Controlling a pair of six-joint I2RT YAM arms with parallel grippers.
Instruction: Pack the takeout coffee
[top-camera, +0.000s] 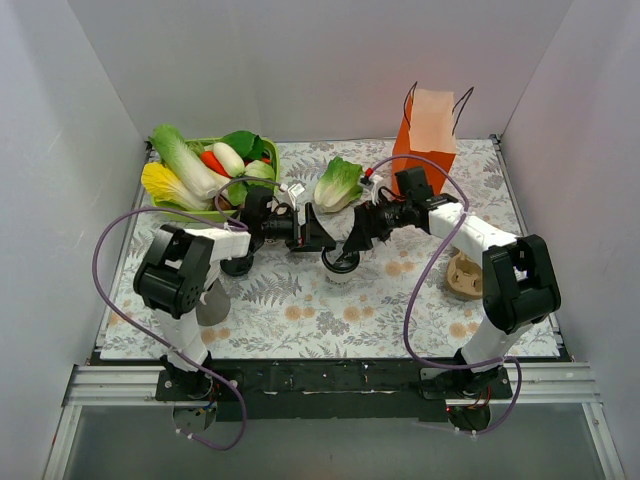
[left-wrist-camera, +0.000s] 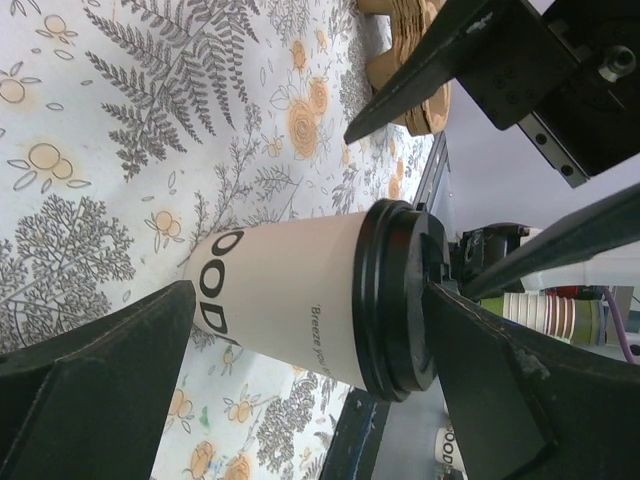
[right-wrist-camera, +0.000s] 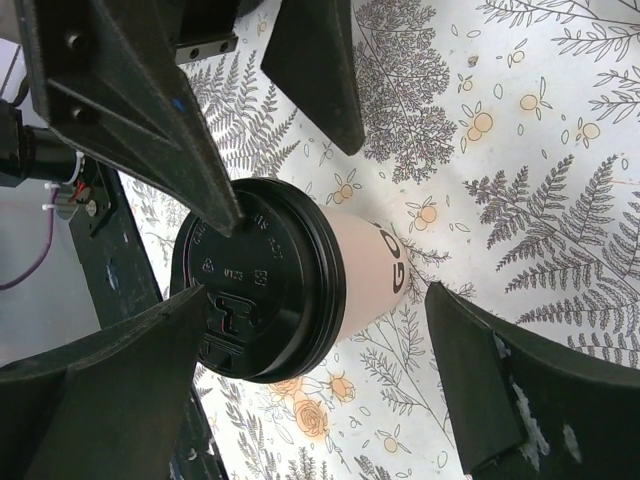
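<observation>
Top external: takeout coffee (top-camera: 341, 262) between spread jaws, cabbage (top-camera: 338, 183) and orange bag (top-camera: 425, 140) behind.

One takeout coffee (top-camera: 341, 263), one orange bag (top-camera: 427, 135)

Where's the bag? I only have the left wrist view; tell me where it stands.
Observer: The orange bag stands upright at the far right of the mat, beyond the right arm.
Operator: Now report the far left.
Observer: A green tray of vegetables sits in that corner.
Operator: And beyond the cup.
Observer: A loose cabbage lies there, between tray and bag.
</observation>
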